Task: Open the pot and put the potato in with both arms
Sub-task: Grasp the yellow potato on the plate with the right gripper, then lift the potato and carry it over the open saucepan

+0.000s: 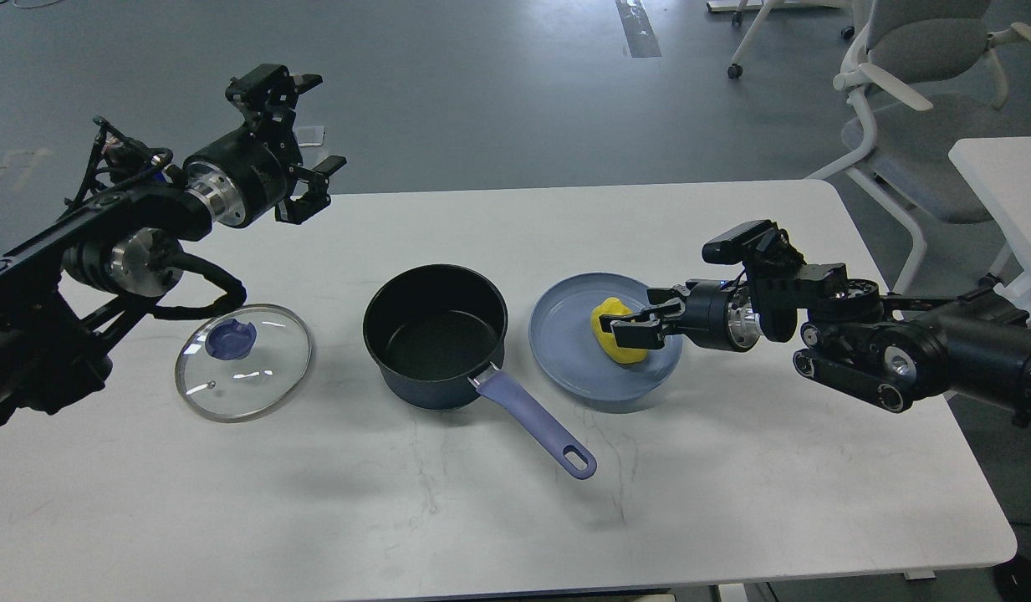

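Blue plate (565, 355), white table (732, 468), chairs (908, 75)

You see a matt white bench (732, 468) with faint marble veining; clear glass lid (243, 361), metal-rimmed; pot (436, 334) matt dark, handle smooth plastic; plate (565, 351) smooth, satin; potato (613, 330) glossy plastic; silver metal wrist rings.

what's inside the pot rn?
Nothing visible: the pot is open, its black inside bare. The near wall hides a sliver of the floor. The lid lies on the table, left. The potato sits on the plate, at the right gripper.
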You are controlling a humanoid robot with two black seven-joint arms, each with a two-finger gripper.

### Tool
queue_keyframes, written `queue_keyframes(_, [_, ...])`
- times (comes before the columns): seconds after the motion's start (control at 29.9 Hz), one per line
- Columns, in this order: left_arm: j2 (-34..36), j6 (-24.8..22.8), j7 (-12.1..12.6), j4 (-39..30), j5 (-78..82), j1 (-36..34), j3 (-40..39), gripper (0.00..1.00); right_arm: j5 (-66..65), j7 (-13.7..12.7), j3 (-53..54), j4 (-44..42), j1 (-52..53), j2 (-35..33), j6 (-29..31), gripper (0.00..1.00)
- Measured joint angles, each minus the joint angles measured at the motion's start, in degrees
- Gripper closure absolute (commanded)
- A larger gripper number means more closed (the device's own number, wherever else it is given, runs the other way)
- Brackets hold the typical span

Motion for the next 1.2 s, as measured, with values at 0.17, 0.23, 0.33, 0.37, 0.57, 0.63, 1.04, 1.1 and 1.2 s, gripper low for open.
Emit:
queue_keyframes(0.17, [-0.2,0.2,-0.8,0.0,0.2,0.4,0.1,0.02,0.0,0.0,-0.3,-1.0,-1.0,1.4,-0.1,0.28])
queue_keyframes(0.23, [-0.2,0.3,-0.9,0.0,0.2,0.5,0.1,0.02,0.0,0.0,-0.3,-1.3,-1.5,2.1,-0.1,0.54])
queue_keyframes(0.33, [-0.1,0.3,-0.9,0.0,0.2,0.6,0.1,0.02,0.0,0.0,-0.5,-2.2,-1.9,2.8,-0.2,0.79])
queue_keyframes(0.37, [0.0,0.3,-1.0,0.0,0.2,0.6,0.1,0.02,-0.1,0.0,-0.6,-2.5,-2.0,3.0,-0.2,0.82])
queue_keyframes(0.57, [0.2,0.3,-1.8,0.0,0.4,1.1,0.1,0.02,-0.2,0.1,-2.4,-4.6,-2.1,4.8,-3.9,0.86])
queue_keyframes(0.63, [0.2,0.3,-2.2,0.0,1.0,1.3,0.2,0.02,-0.2,0.1,-2.4,-5.0,-1.9,5.8,-5.4,0.86])
queue_keyframes(1.04, [0.4,0.3,-2.4,0.0,2.4,1.4,-0.1,0.02,1.1,1.8,4.2,-4.4,11.0,12.4,-10.1,0.86])
queue_keyframes(1.1, [0.4,0.3,-2.4,-0.1,2.4,1.4,-0.1,0.02,1.1,2.3,4.5,-4.6,11.1,15.8,-9.9,0.84])
queue_keyframes(1.2, [0.5,0.3,-2.4,-0.1,2.4,1.3,-0.1,0.02,1.1,2.6,4.2,-5.2,9.8,20.4,-9.7,0.75])
